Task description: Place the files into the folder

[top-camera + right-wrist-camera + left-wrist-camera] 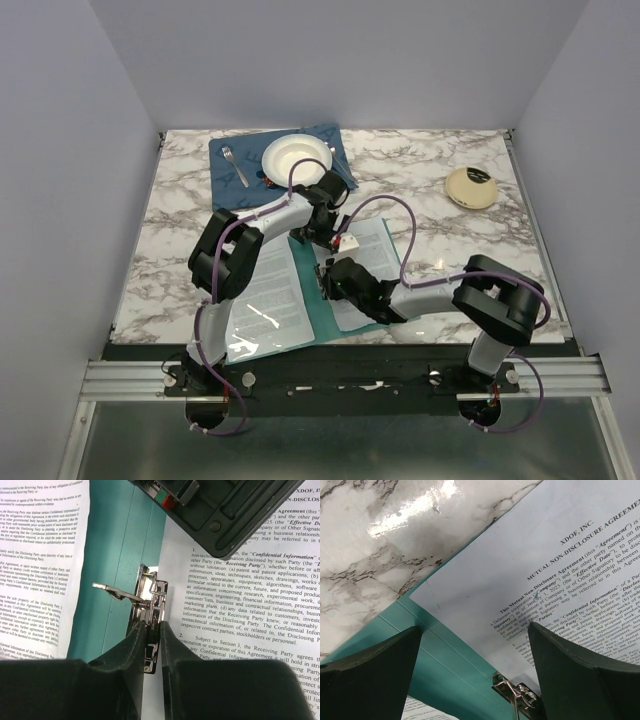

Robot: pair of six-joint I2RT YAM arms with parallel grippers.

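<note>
The files (235, 610) may skew if our right end effector (152, 627), clamped on the folder clip (150, 597), slips; left end effector (475, 630) stands apart.

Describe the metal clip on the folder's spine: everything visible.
The metal clip is shiny, chrome-looking plate and wire with a small coil spring, mounted along the spine of the open teal folder. Its flat lever juts out leftward over the teal, apparently lifted. The right gripper has its jaws closed narrowly on one end of the clip. A printed sheet lies against its right side; whether that edge sits under the clip is unclear.
</note>
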